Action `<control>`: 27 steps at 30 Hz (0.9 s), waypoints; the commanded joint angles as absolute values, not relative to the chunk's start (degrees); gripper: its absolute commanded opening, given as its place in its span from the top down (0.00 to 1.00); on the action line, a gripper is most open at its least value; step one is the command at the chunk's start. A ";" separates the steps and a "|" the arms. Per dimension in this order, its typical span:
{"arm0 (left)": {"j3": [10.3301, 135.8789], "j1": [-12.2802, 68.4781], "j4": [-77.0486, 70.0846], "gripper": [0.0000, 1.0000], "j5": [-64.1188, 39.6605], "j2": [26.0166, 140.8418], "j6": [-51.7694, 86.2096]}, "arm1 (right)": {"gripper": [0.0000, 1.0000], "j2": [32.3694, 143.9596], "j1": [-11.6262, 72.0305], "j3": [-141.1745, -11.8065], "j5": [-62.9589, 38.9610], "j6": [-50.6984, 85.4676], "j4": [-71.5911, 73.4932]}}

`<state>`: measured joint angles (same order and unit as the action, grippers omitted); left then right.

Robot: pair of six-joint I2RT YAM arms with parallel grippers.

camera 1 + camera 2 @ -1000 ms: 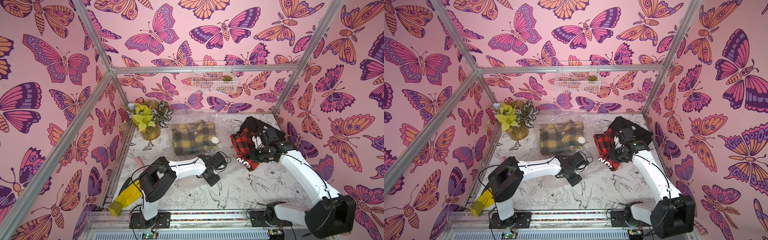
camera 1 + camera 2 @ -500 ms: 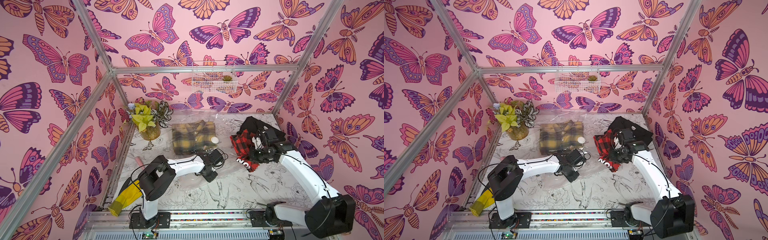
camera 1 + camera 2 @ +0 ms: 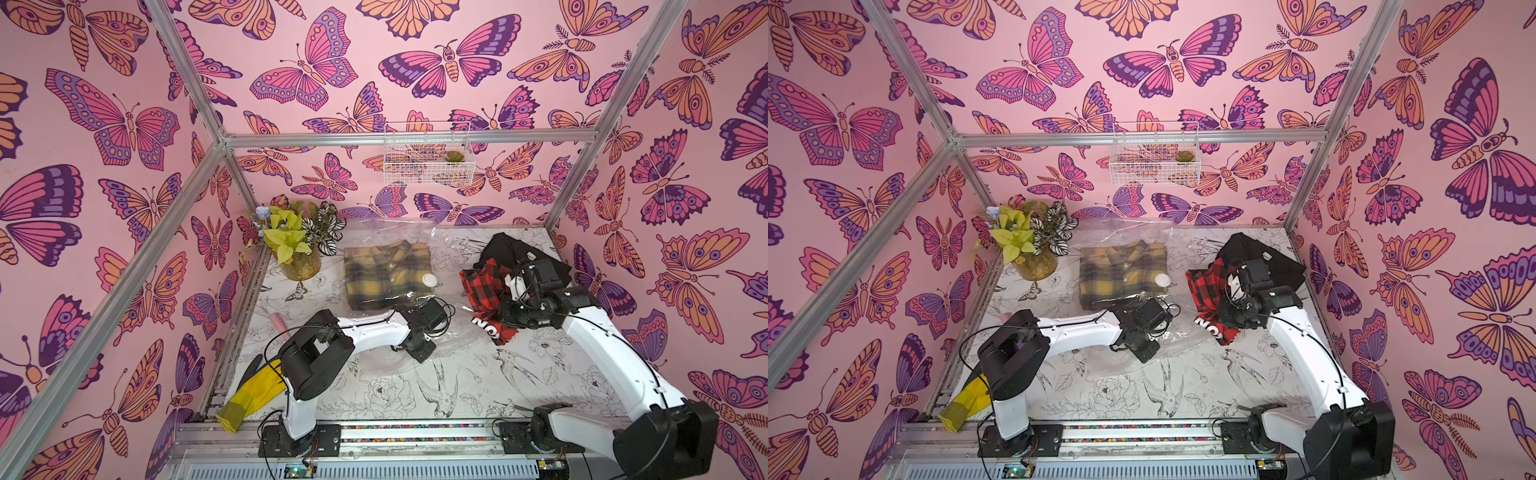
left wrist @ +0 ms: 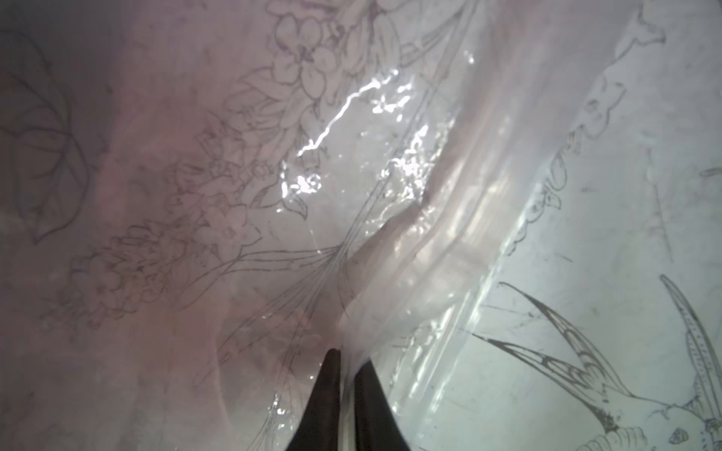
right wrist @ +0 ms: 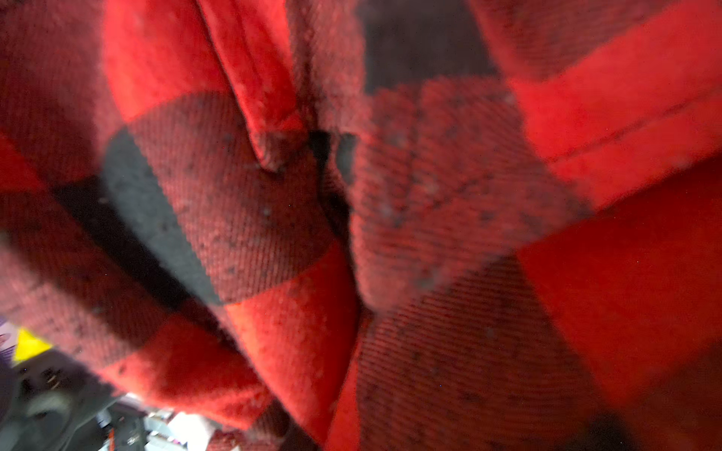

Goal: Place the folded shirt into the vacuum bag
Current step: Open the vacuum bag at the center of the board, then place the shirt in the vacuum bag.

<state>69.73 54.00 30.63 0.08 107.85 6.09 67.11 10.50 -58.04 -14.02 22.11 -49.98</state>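
The vacuum bag (image 3: pixel 453 332) (image 3: pixel 1177 334) lies as clear crinkly plastic across the table's middle. Inside it are a yellow plaid shirt (image 3: pixel 384 274) and a round white valve disc (image 3: pixel 429 279). My left gripper (image 3: pixel 420 353) (image 4: pixel 347 359) is shut on a fold of the bag's near edge (image 4: pixel 429 242), with the film pinched between its dark fingers. The folded shirt (image 3: pixel 482 286) (image 3: pixel 1206 286) is red and black plaid and hangs bunched at the bag's right side. My right gripper (image 3: pixel 509 316) is shut on it; the cloth (image 5: pixel 273 234) fills the right wrist view and hides the fingers.
A black garment (image 3: pixel 515 249) lies behind the red shirt at the back right. A potted plant (image 3: pixel 299 257) stands at the back left. A yellow glove (image 3: pixel 249 395) and a pink roll (image 3: pixel 279 322) lie along the left rail. A wire basket (image 3: pixel 428 162) hangs on the back wall.
My left gripper has shifted a little toward the bag's near edge and closed on the plastic. The right arm and the red shirt have hardly moved.
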 commanded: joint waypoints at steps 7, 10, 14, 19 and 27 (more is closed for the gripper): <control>71.08 50.60 29.88 1.00 3.08 97.38 10.75 | 1.00 59.68 22.16 -54.26 -11.65 24.71 -55.09; 71.68 49.40 29.97 1.00 4.48 94.38 13.17 | 1.00 57.95 29.08 -53.78 -12.42 24.30 -56.68; 72.36 47.71 29.97 1.00 6.62 90.96 17.14 | 1.00 58.91 45.02 -54.06 -11.85 24.86 -57.82; 73.62 47.46 29.88 1.00 6.20 87.74 18.59 | 1.00 67.35 53.68 -52.40 -9.25 24.65 -56.91; 68.54 48.95 24.15 1.00 0.71 78.06 16.34 | 1.00 75.51 51.04 -56.37 -7.96 23.38 -52.81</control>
<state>70.85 48.38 27.86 3.64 82.21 16.84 73.69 52.38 -53.10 -8.58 24.03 -55.68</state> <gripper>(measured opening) 0.062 0.175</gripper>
